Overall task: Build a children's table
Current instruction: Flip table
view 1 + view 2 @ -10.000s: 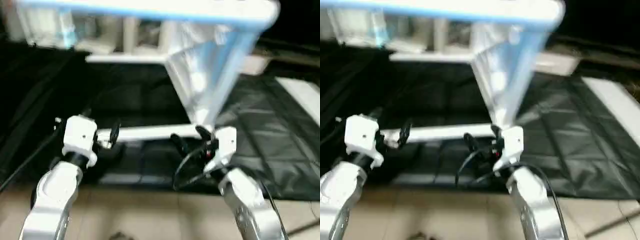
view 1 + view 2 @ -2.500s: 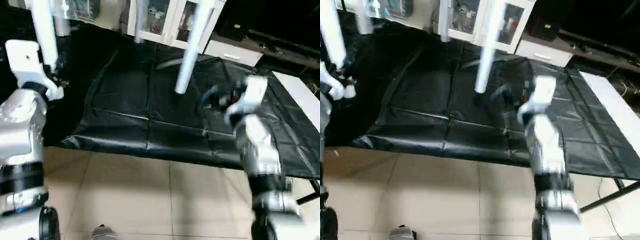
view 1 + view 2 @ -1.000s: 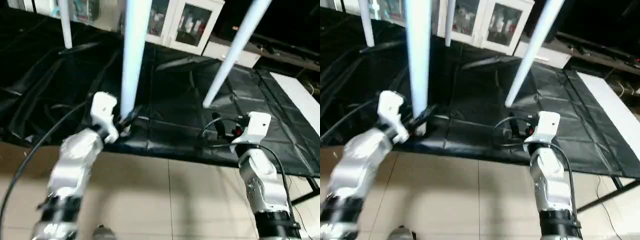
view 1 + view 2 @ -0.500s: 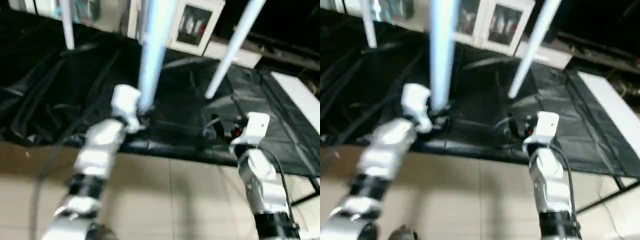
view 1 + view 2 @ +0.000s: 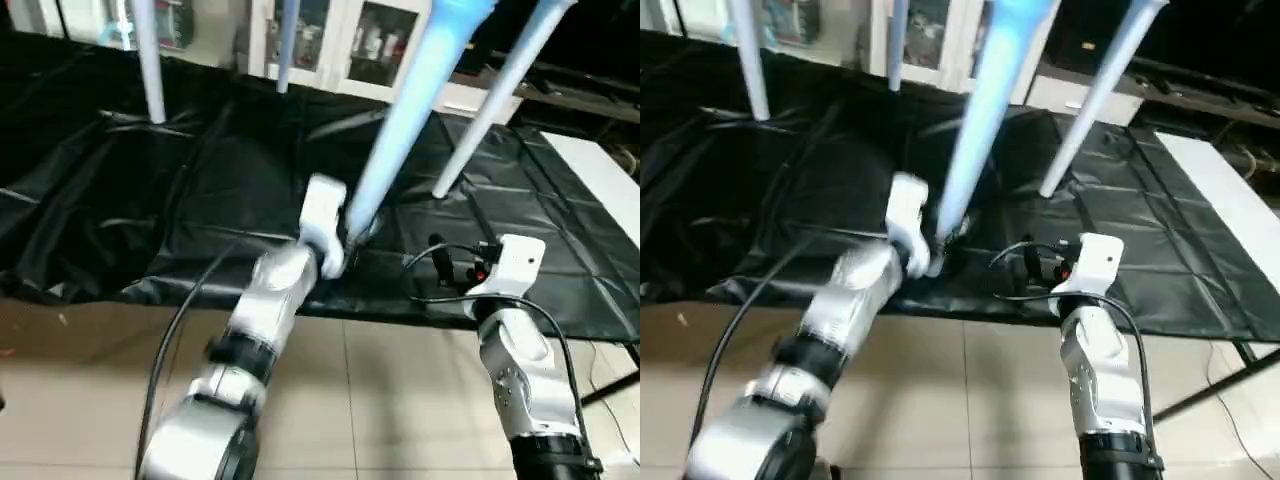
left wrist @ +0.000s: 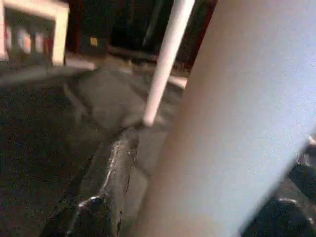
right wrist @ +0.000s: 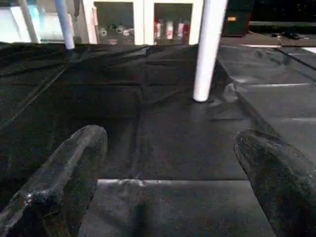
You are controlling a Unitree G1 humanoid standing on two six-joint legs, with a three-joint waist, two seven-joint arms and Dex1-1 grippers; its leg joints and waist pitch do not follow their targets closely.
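The children's table stands on the black-draped work table [image 5: 150, 200], its tabletop out of view above. Several white legs come down to the cloth: a near leg [image 5: 405, 110], a right leg [image 5: 490, 100] and two far legs [image 5: 150, 60] [image 5: 288, 40]. My left gripper [image 5: 350, 235] is at the near leg's foot, open, with the leg [image 6: 232, 123] between its fingers [image 6: 98, 212] and a thin strip of cloth showing beside one finger. My right gripper [image 5: 452, 262] hangs open and holds nothing near the work table's front edge, short of the right leg [image 7: 207, 49].
White cabinets with glass doors [image 5: 380, 40] stand behind the work table. A white board [image 5: 600, 180] lies at the far right. A black cable [image 5: 180, 320] trails along my left arm. Beige floor tiles [image 5: 380, 400] lie below the front edge.
My left arm has swung to the right along the work table's front edge, together with the near leg's foot. The right arm has hardly moved. The camera has shifted a little.
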